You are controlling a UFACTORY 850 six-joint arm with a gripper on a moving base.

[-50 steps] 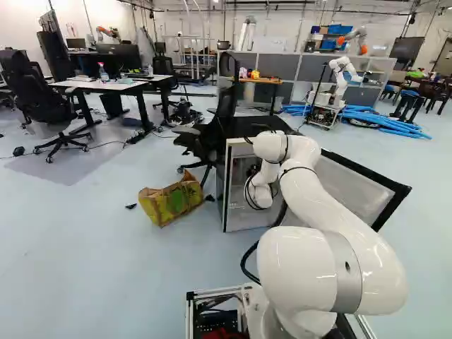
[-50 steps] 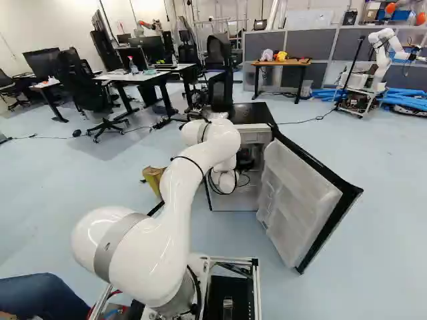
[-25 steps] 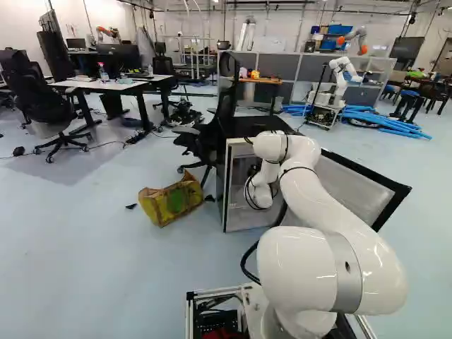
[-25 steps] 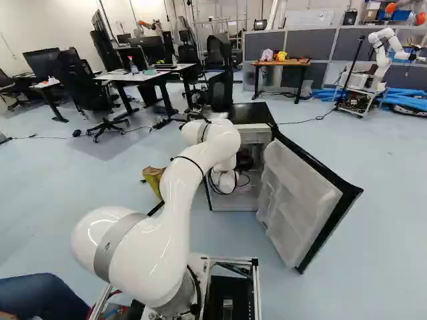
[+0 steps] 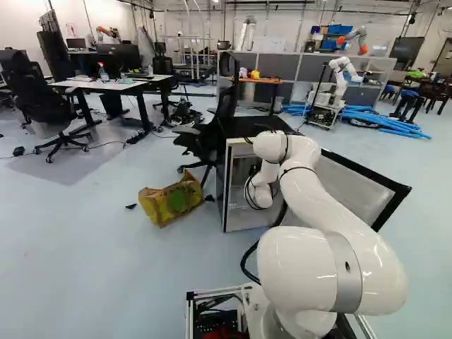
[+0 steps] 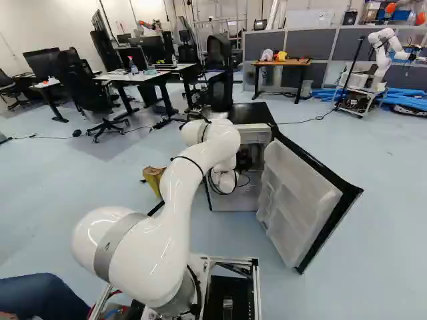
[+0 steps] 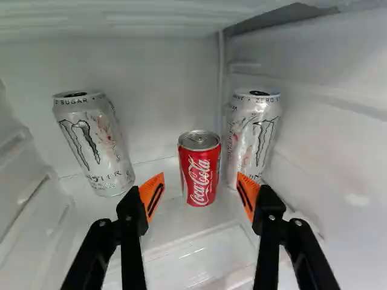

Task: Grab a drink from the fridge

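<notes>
In the fridge [image 6: 250,113], 1 arm [image 5: 311,176] reaching in w/ 1 pincer [image 6: 245,159]; only a dark bit of it shows from the base cams.

Count: 3 cans total, = 1 red + 2 silver, all on the fridge floor [image 7: 211,251]. Red can [image 7: 199,169] approx. centred ahead of the pincer [image 7: 201,181], in line w/ the gap, nearer the tips than the back wall [image 7: 145,72] is. 1st silver can [image 7: 94,145]: ahead & off to one side, beyond the outer side of 1 finger, well apart from the red. 2nd silver can [image 7: 253,136]: ahead, behind the other finger's tip as seen from the wrist, just beside the red & a bit taller.

Pincer state: 2 fingers spread wide apart, 2 orange pads [image 7: 152,192], 1 per finger, nothing clamped. Red can shows w/ a gap to each pad; can't tell exact depth vs. tips.

Around the pincer: side walls [image 7: 344,139] on both sides of it, ceiling [image 7: 121,24] above. 1 fridge door [image 6: 293,200], swung open, outside & to the pincer's R. 1 yellow bag [image 5: 173,201] on the room floor, outside the fridge, to its L. 1 black swivel chair [image 5: 220,120] near the fridge, also L.
</notes>
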